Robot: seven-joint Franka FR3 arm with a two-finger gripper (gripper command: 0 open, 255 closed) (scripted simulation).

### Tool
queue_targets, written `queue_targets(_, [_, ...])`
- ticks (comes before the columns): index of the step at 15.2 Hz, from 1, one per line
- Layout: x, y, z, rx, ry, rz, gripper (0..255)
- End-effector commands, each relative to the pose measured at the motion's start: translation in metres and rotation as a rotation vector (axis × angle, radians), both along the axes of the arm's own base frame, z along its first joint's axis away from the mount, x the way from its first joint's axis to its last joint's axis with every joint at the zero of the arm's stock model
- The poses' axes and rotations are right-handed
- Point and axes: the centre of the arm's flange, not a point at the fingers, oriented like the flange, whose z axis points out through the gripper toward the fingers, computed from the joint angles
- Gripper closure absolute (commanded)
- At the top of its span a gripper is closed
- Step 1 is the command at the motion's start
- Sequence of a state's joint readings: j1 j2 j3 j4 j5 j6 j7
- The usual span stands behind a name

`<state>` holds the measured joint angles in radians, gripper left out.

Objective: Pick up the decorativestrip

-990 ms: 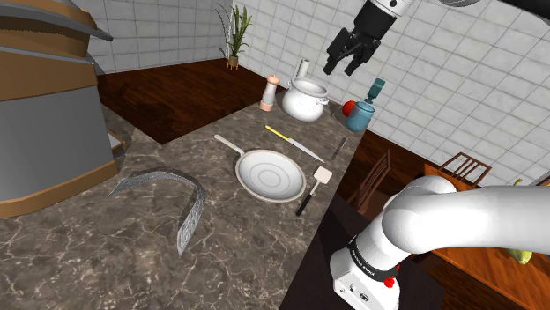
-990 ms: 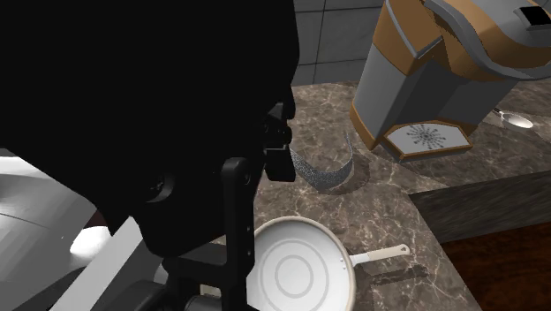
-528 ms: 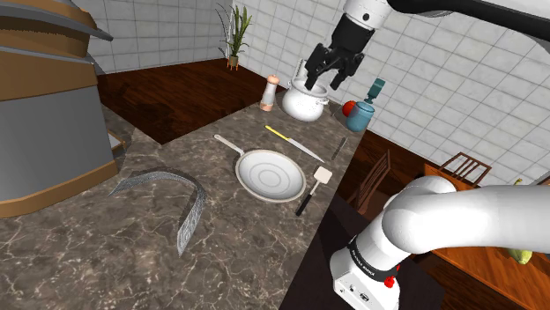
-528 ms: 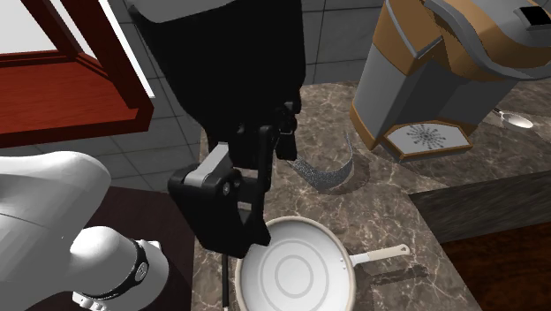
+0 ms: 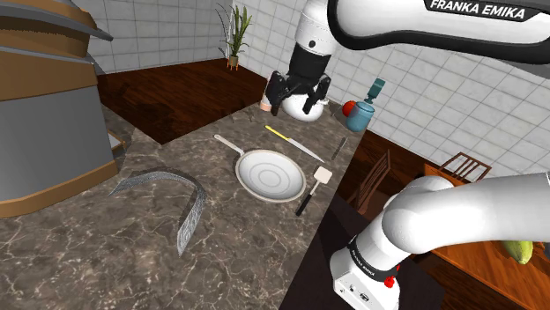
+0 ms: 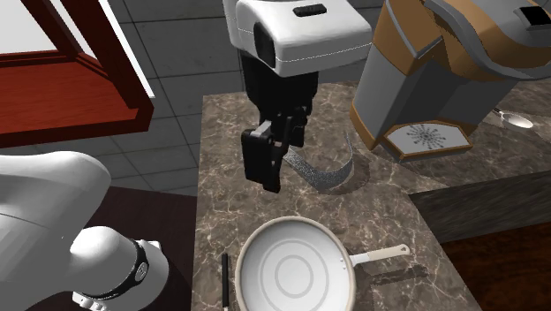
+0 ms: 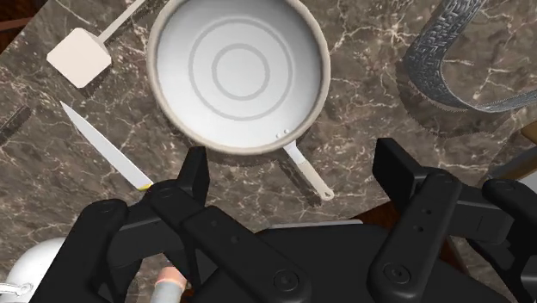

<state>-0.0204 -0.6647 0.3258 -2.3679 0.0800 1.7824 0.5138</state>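
Gripper (image 5: 298, 104) is swinging over from the tiled wall toward the shoulder view's left and dropping lower than half a sec ago; it's now hanging in front of the white pot (image 5: 302, 113) at the far end of the counter (image 5: 88, 255).

Arm is arching up from the stand at lower right, running across the top edge, w/ the wrist turning straight down. Fingers are pointing at the counter and standing spread wide, clasping nothing.

In the wrist view the gripper (image 7: 294, 172) is looking down on the pan (image 7: 237, 73), the pan handle reaching back toward the gap between the fingers. Knife (image 7: 99, 142) and spatula (image 7: 79, 56) are lying off to one side of the pan, the strip (image 7: 435, 64) curling on the opposite side.

Strip (image 5: 196, 207) is standing on its edge on the counter as a grey arc, well apart from the gripper, between the pan (image 5: 271, 174) and the big grey unit (image 5: 44, 114).

In the second exterior view the gripper (image 6: 275, 159) is hovering above the counter, overlapping one end of the strip (image 6: 322, 172), w/ the pan (image 6: 296, 274) nearer the camera.
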Motion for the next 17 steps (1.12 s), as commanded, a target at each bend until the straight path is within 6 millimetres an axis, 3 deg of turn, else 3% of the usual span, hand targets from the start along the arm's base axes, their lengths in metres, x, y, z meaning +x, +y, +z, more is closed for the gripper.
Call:
queue_targets(1, [0.003,0.024,-0.014,-0.01,0.02,-0.035,0])
queue_targets(17, [0.055,0.194,-0.154,-0.088,0.182,-0.287,0])
